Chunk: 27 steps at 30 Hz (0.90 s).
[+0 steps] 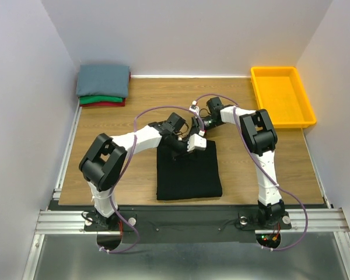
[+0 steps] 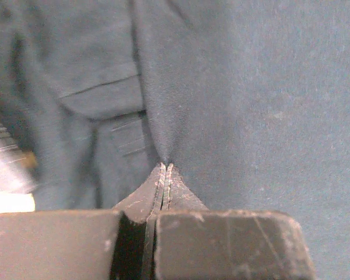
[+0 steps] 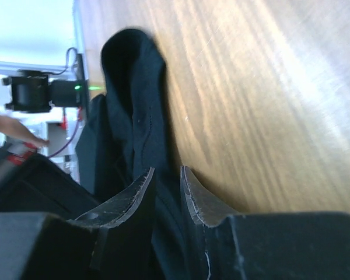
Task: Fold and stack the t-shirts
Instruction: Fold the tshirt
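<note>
A large black t-shirt lies folded into a rectangle at the table's middle front. My left gripper is at its far edge, shut on a pinch of the black cloth, which rises in a ridge from the fingertips. My right gripper is just behind that edge, and its jaws stand close together with a fold of the black t-shirt between them, low over the wood. The folded grey-blue t-shirt tops the green t-shirt and the red t-shirt at the back left corner.
A yellow plastic bin stands at the back right. The wooden table is walled in by white panels on three sides. Both arms arch over the table's middle, with their cables looping between them.
</note>
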Each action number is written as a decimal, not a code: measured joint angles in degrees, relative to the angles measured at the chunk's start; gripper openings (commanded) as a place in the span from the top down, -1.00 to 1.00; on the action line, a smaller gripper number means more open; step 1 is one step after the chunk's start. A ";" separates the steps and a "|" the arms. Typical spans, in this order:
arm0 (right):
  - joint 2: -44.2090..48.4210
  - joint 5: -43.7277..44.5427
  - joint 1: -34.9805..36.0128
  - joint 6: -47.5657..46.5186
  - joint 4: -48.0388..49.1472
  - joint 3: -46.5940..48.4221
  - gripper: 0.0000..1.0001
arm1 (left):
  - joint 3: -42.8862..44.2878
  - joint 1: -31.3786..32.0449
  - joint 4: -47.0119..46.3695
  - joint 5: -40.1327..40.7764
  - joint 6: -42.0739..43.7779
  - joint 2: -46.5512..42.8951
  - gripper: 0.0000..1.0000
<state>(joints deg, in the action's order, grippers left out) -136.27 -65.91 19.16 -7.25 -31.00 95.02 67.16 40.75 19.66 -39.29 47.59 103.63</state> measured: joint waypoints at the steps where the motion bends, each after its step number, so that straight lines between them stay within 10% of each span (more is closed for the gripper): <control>1: -0.07 -0.50 0.00 0.04 0.00 -0.28 0.41 | 0.00 0.07 -0.52 1.46 -0.20 -1.16 1.00; 27: -0.55 -2.67 -0.02 0.24 0.04 -1.25 0.42 | 7.87 -3.06 -10.34 16.48 7.17 1.38 1.00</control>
<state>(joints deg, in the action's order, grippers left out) -136.81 -68.58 19.14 -7.01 -30.96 93.78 75.02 37.69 9.32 -22.81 54.76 105.01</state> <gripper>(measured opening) 0.284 0.017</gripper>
